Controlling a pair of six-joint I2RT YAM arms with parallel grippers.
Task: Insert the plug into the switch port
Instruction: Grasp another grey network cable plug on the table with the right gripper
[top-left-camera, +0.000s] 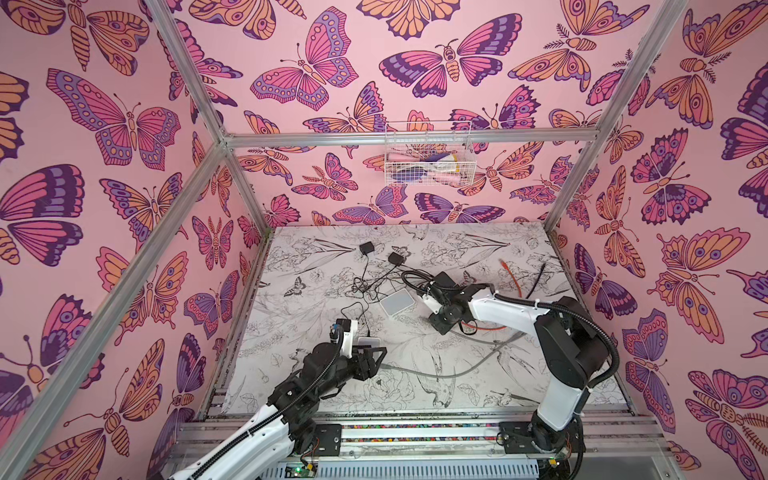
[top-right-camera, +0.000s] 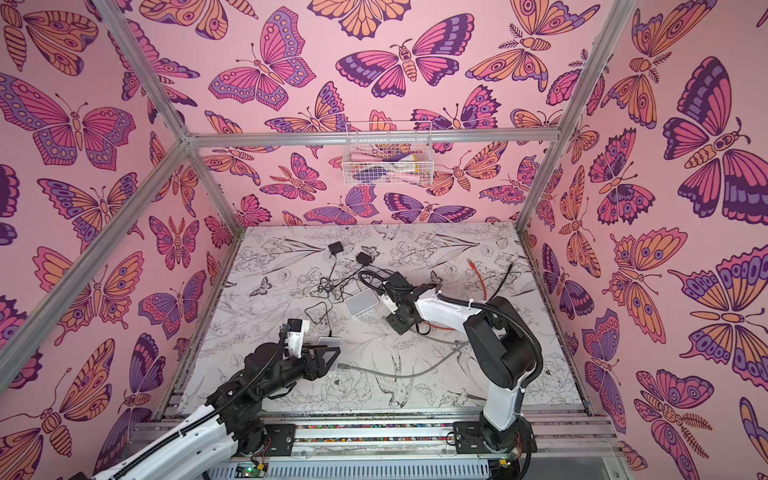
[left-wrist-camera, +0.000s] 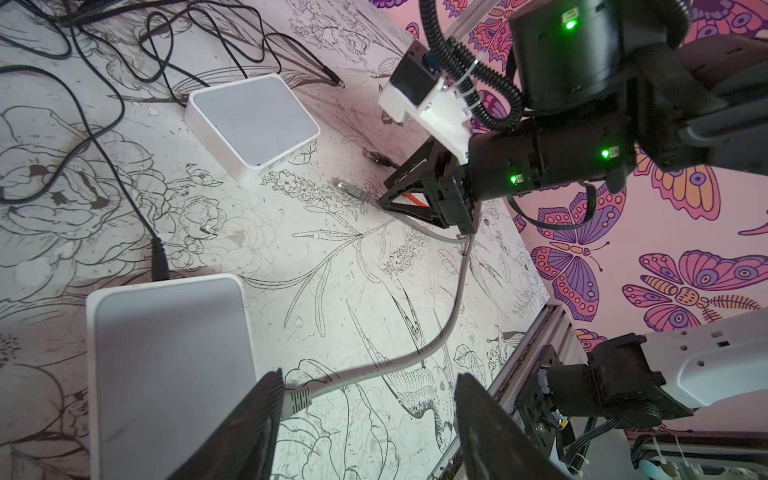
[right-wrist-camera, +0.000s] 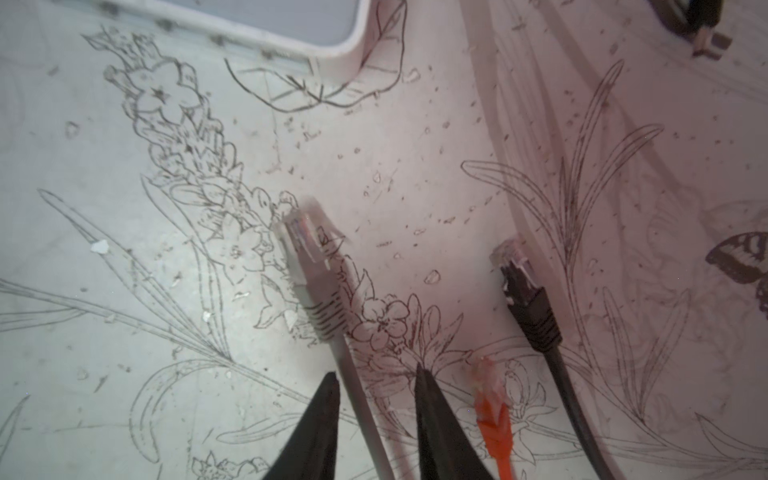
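A white switch (right-wrist-camera: 249, 25) lies mid-table (top-left-camera: 397, 303) (top-right-camera: 360, 302), its row of ports facing my right gripper. The grey plug (right-wrist-camera: 311, 266) lies on the table short of those ports. My right gripper (right-wrist-camera: 376, 378) is open, its fingers either side of the grey cable (right-wrist-camera: 357, 399) just behind the plug, with a gap on one side. A second white switch (left-wrist-camera: 166, 374) (top-left-camera: 368, 341) sits beside my left gripper (left-wrist-camera: 369, 376), which is open. The grey cable's other plug end (left-wrist-camera: 297, 399) is at the second switch's side, its tip hidden.
A black plug (right-wrist-camera: 523, 282) and an orange plug (right-wrist-camera: 490, 399) lie next to the grey one. Tangled black wires (top-left-camera: 365, 286) and two black adapters (top-left-camera: 366, 248) (top-left-camera: 397, 258) are farther back. A black power lead (left-wrist-camera: 160, 262) enters the near switch. A wire basket (top-left-camera: 428, 158) hangs on the back wall.
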